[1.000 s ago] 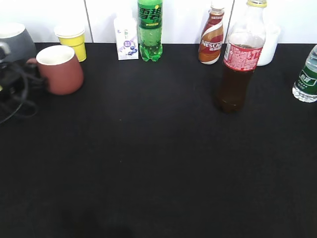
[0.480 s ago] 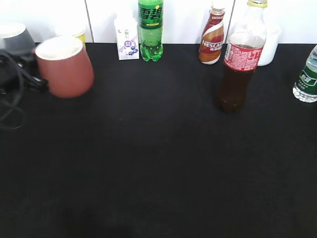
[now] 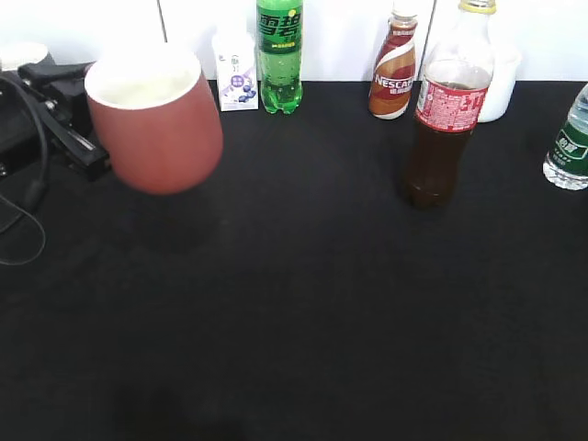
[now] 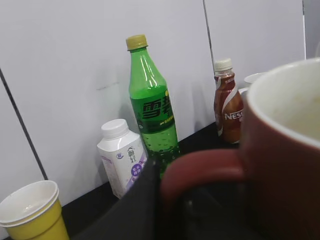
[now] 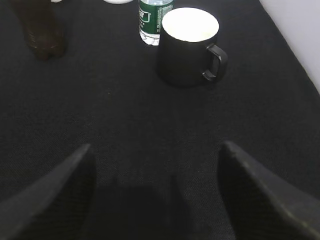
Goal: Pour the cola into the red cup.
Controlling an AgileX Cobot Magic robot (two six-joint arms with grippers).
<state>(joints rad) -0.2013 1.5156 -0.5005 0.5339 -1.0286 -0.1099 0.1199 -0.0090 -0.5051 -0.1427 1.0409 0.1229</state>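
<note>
The red cup (image 3: 156, 119) hangs in the air above the left part of the black table, upright with its white inside showing. My left gripper (image 3: 78, 138) is shut on its loop handle (image 4: 200, 167), seen close up in the left wrist view with the cup body (image 4: 285, 150) at the right. The cola bottle (image 3: 447, 106), with red label and yellow cap, stands upright at the back right; its dark base shows in the right wrist view (image 5: 45, 30). My right gripper (image 5: 155, 165) is open and empty above bare black cloth, out of the exterior view.
Along the back wall stand a green soda bottle (image 3: 278, 55), a small white carton (image 3: 234, 72), a Nescafe bottle (image 3: 392, 69) and a white cup (image 3: 501, 83). A yellow paper cup (image 4: 32, 212) is behind my left gripper. A green-labelled water bottle (image 3: 570, 142) and a dark mug (image 5: 187, 45) stand at the right.
My left gripper has lifted the red cup off the table and carried it up and to the right. The yellow paper cup is now hidden behind it in the exterior view.
</note>
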